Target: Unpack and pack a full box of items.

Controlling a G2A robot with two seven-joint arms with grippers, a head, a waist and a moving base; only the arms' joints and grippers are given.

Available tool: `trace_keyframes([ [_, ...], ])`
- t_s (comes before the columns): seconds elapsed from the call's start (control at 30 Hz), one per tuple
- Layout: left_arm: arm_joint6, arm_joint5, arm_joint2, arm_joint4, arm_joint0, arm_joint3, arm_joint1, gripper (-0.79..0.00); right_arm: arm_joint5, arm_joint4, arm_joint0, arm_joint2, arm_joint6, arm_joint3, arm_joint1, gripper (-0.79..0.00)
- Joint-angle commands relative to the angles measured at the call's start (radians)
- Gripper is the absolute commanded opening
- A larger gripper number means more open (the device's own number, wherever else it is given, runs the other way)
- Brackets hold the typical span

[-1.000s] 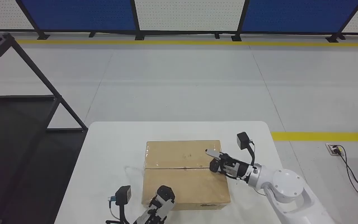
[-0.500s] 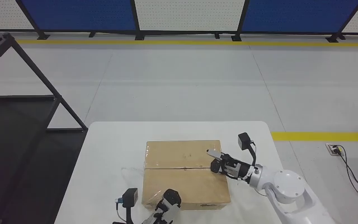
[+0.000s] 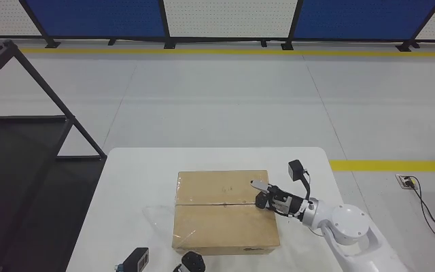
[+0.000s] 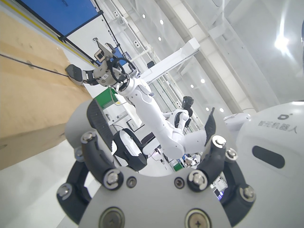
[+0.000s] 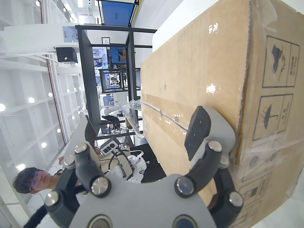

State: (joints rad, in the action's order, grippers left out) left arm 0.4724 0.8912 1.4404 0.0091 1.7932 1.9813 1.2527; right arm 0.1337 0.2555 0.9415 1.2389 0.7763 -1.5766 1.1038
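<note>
A closed cardboard box [image 3: 224,211] with a taped middle seam stands in the centre of the white table [image 3: 129,204]. My right gripper [image 3: 259,192] is open at the right end of the box top, beside the seam. In the right wrist view one of its fingertips [image 5: 198,131] lies against the box [image 5: 201,72] lid near the edge, and the other hangs free. My left gripper [image 4: 154,124] is open and holds nothing, low at the table's front edge, just off the box's [image 4: 28,72] near side. From there the right gripper [image 4: 76,73] shows on the lid.
Loose clear wrap clings to the box's left and right sides. A black metal rack [image 3: 41,136] stands left of the table. The table has free room left and right of the box.
My left arm has pulled back from the box's near face toward the table's front edge, sinking almost out of the top view. The right gripper has hardly moved.
</note>
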Motion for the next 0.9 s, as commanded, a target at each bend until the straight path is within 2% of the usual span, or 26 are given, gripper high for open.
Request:
trace_keyframes([
  [0.0,0.059,0.044,0.041,-0.049,0.036,-0.005,-0.014,0.000,0.001,0.000,-0.001,0.001,0.001,0.002,0.000,0.000],
  [0.13,0.168,0.045,0.104,-0.204,0.073,-0.028,-0.041,0.000,0.003,0.002,-0.004,0.002,0.001,0.003,0.000,0.000],
  [0.27,0.356,-0.005,0.156,-0.384,0.077,-0.059,-0.072,0.000,0.006,0.001,-0.013,-0.007,0.003,0.008,0.001,0.000],
  [0.37,0.389,-0.021,0.204,-0.480,0.066,-0.110,-0.084,0.000,0.007,0.002,-0.018,-0.012,0.002,0.014,0.003,0.000],
  [0.6,0.250,-0.090,0.238,-0.515,0.024,-0.244,-0.083,0.000,0.007,0.003,-0.021,-0.013,0.002,0.021,0.003,0.000],
  [0.7,0.191,-0.142,0.230,-0.496,-0.041,-0.315,-0.081,0.000,0.010,0.001,-0.023,-0.014,0.004,0.020,0.003,0.000],
  [0.87,0.089,-0.195,0.160,-0.408,-0.165,-0.417,-0.070,0.000,0.012,-0.001,-0.030,-0.021,0.003,0.019,0.005,0.000],
])
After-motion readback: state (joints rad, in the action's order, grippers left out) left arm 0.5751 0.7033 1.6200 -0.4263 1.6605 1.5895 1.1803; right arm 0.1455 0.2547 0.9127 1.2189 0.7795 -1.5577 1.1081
